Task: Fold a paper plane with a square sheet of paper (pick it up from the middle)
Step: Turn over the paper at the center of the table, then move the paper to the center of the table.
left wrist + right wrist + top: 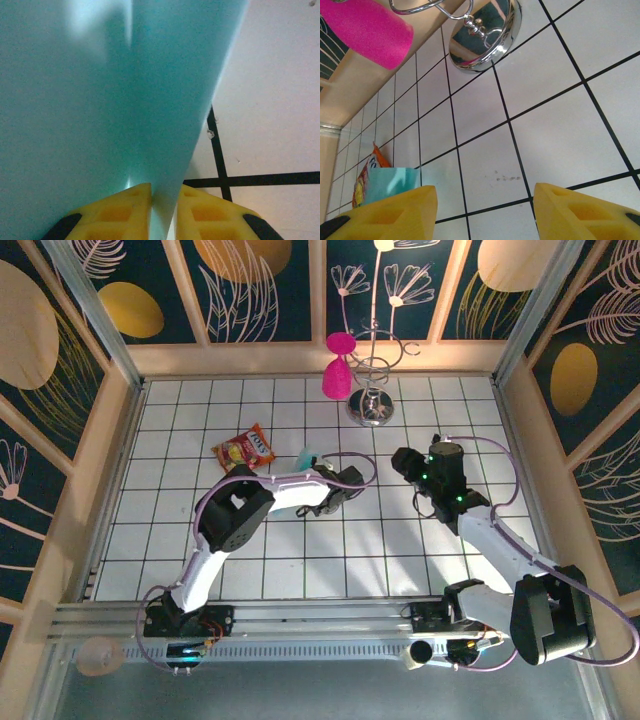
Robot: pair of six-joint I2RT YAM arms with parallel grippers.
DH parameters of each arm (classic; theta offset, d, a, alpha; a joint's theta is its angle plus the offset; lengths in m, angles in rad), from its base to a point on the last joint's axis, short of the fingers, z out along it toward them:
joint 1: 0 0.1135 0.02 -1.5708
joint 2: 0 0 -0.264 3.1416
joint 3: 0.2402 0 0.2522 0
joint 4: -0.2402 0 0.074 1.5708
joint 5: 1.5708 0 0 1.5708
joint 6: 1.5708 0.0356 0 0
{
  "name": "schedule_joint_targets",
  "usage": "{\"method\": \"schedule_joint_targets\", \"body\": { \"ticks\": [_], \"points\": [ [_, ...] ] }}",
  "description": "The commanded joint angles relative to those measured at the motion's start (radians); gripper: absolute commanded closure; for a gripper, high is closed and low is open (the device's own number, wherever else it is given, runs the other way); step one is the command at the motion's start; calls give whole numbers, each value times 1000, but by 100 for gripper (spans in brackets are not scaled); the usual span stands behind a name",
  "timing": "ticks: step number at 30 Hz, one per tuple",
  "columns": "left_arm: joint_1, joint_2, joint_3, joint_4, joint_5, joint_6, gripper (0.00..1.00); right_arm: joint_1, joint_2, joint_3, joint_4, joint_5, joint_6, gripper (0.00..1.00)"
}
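Note:
The paper plane (100, 100) is light-blue folded paper with a centre crease, standing up close between the yellow fingers of my left gripper (164, 200). Those jaws stand slightly apart, and a wide patch of table shows beside the right finger. In the top view the paper plane (305, 457) pokes out just beyond my left gripper (316, 470) in the middle of the table. My right gripper (403, 460) hovers a couple of tiles to the right, open and holding nothing. Its wrist view looks past the right gripper (485, 200) to the paper plane (390, 182) at lower left.
A red-and-yellow snack packet (245, 449) lies just left of the paper, also seen behind it as the snack packet (362, 177). A pink cup (337, 370) hangs on a chrome stand (372, 405) at the back. Wooden walls ring the white tiled table (300, 550).

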State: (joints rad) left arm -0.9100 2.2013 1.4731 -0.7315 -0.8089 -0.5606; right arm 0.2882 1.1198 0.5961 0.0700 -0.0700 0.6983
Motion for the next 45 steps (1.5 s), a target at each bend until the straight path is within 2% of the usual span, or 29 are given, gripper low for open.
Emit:
{"method": "schedule_joint_targets", "body": {
  "ticks": [1, 13, 21, 23, 26, 29, 33, 38, 45],
  "points": [
    [-3, -8, 9, 29, 109, -30, 77, -12, 2, -18, 12, -11, 18, 47],
    [-3, -202, -114, 277, 495, -116, 58, -17, 15, -1, -36, 4, 17, 45],
    [-4, -451, -362, 622, 811, -236, 51, -13, -4, -45, -9, -72, 4, 30],
    [-3, -529, -423, 684, 828, -258, 49, -13, -19, -69, 18, -91, 28, 28],
    [9, -614, -494, 718, 779, -262, 43, -10, -24, -101, 70, -128, 43, 28],
    [64, -660, -585, 730, 756, -272, 36, -4, -1, -111, 114, -168, 47, 29],
    [161, -691, -686, 796, 789, -303, 33, 9, 22, -118, 173, -212, 45, 29],
    [218, -654, -703, 840, 827, -311, 30, 28, 56, -75, 165, -207, 48, 28],
    [250, -560, -658, 846, 815, -293, 30, 55, 127, -20, 166, -212, 46, 28]
  ]
}}
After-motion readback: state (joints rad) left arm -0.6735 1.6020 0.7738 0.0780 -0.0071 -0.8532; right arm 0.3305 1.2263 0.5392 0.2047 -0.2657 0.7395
